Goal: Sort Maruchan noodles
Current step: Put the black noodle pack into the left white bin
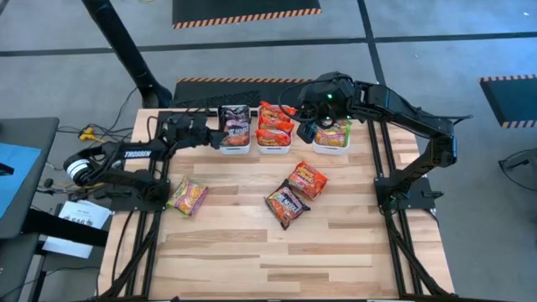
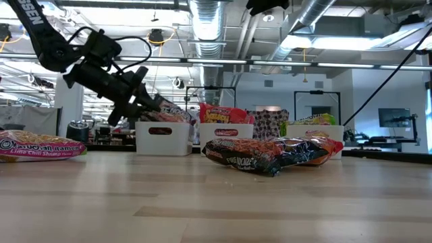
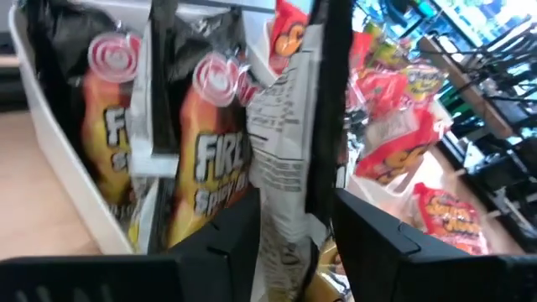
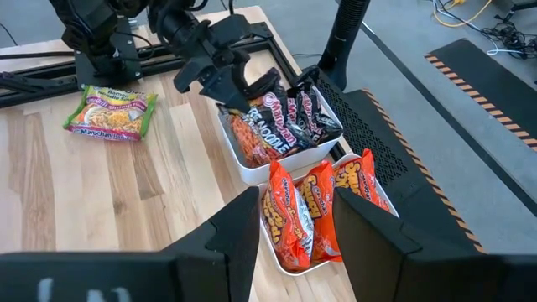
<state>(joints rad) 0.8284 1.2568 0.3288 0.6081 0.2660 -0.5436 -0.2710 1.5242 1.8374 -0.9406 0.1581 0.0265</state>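
Since these packets are light, crinkly and slippery, I'd pinch one by a flat edge. On the worktop (image 1: 252, 252): three white bins (image 1: 274, 144) stuffed with noodles, three loose packets (image 1: 288, 204). Left pincer (image 1: 211, 134) hangs released around a dark packet (image 3: 285, 159) in the left bin; right pincer (image 1: 307, 132) hovers open, empty.

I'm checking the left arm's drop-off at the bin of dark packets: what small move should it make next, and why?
Probably lift the left gripper straight up and back, clear of the white rectangular plastic bin. Its fingers stand apart around a dark crinkly noodle packet that already sits upright among the others there, so the drop looks done. A green packet lies on the wooden table nearby. The right gripper waits over the far bins.
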